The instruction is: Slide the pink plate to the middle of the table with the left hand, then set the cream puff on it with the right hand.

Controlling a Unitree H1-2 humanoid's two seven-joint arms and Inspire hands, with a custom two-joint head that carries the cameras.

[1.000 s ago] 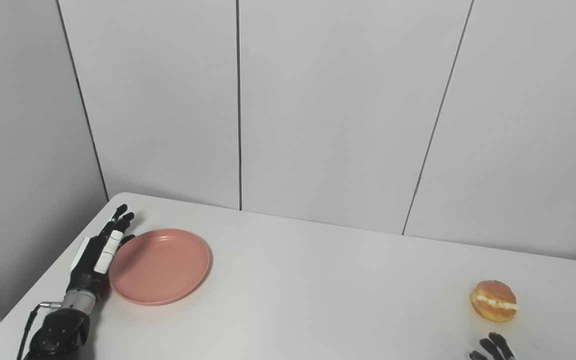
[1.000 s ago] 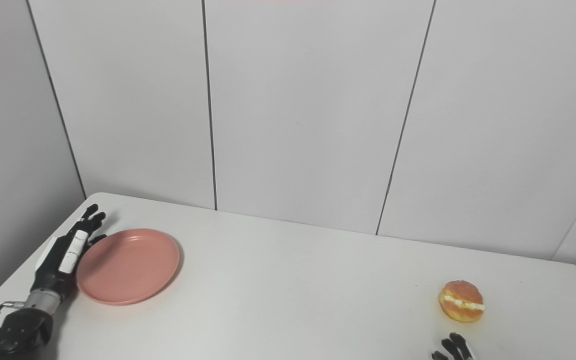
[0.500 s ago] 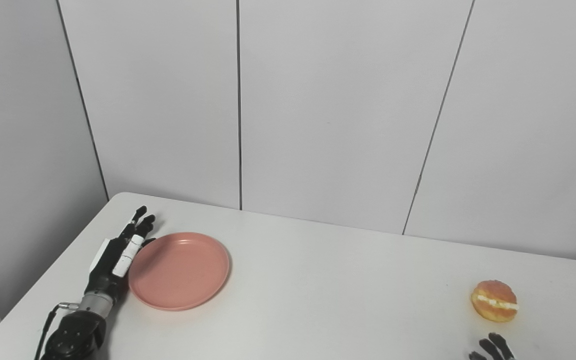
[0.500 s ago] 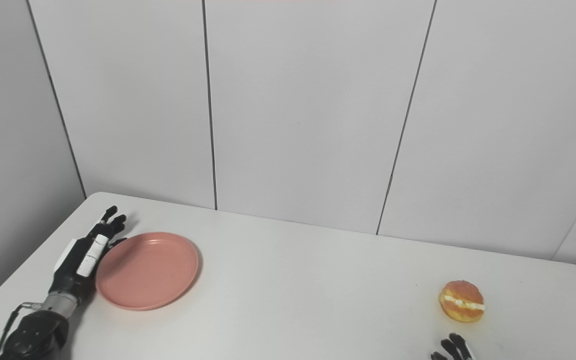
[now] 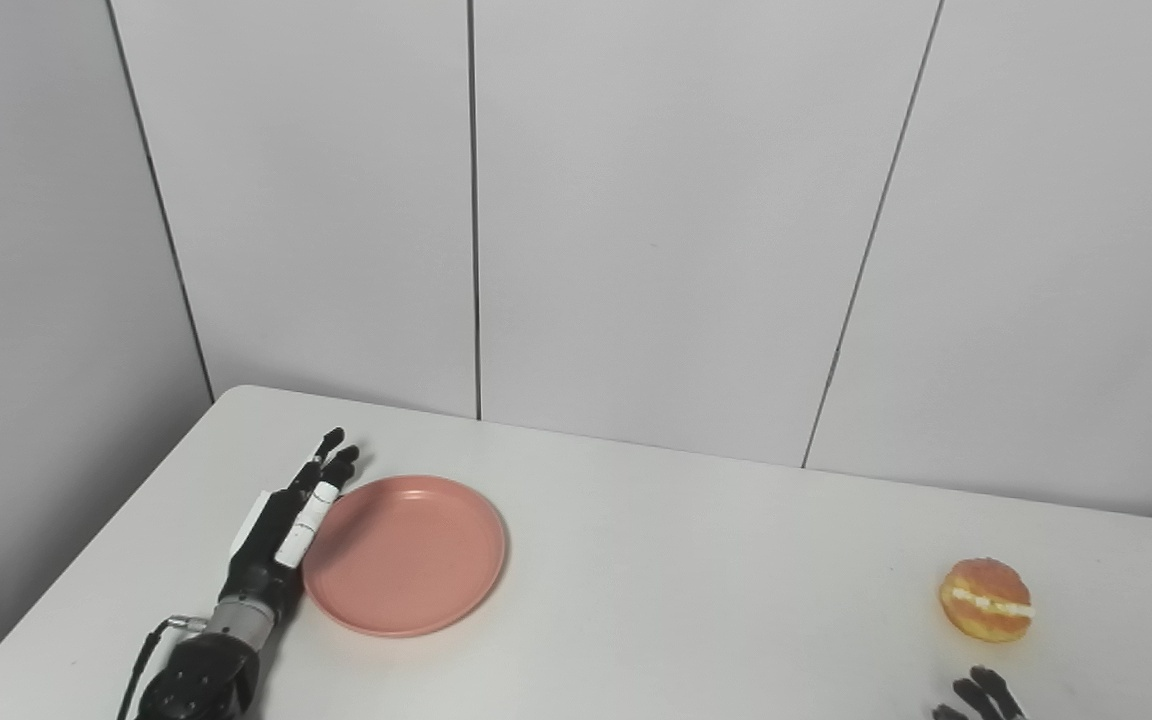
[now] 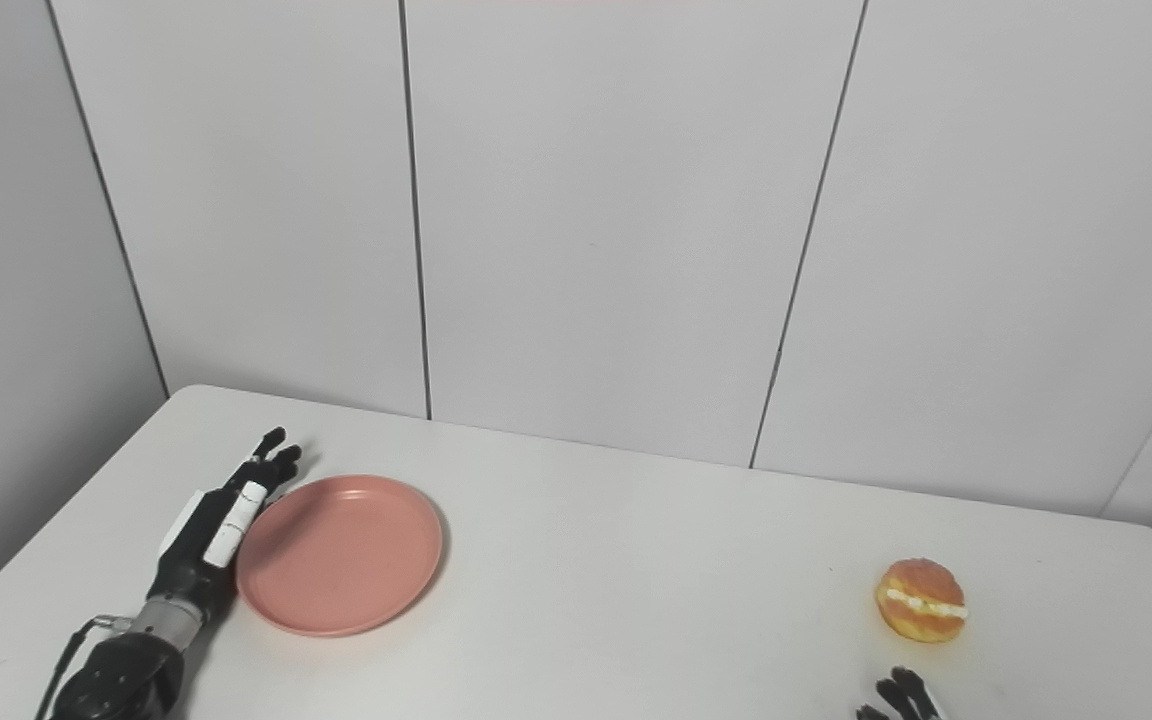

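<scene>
A round pink plate (image 5: 404, 555) lies flat on the left part of the white table (image 5: 636, 560). My left hand (image 5: 281, 525) rests edge-on against the plate's left rim, open, its dark fingers stretched straight toward the back wall and holding nothing. A golden cream puff (image 5: 987, 599) with a pale filling line sits near the table's right side. Only the fingertips of my right hand (image 5: 976, 697) show at the bottom edge, just in front of the puff and apart from it.
Grey wall panels stand right behind the table's far edge. The table's left edge runs close beside my left forearm (image 6: 116, 675). A rounded right corner of the table shows in the right eye view.
My left hand has pushed the pink plate to the right along the table, staying against its left rim. The cream puff and the right fingertips have kept their places.
</scene>
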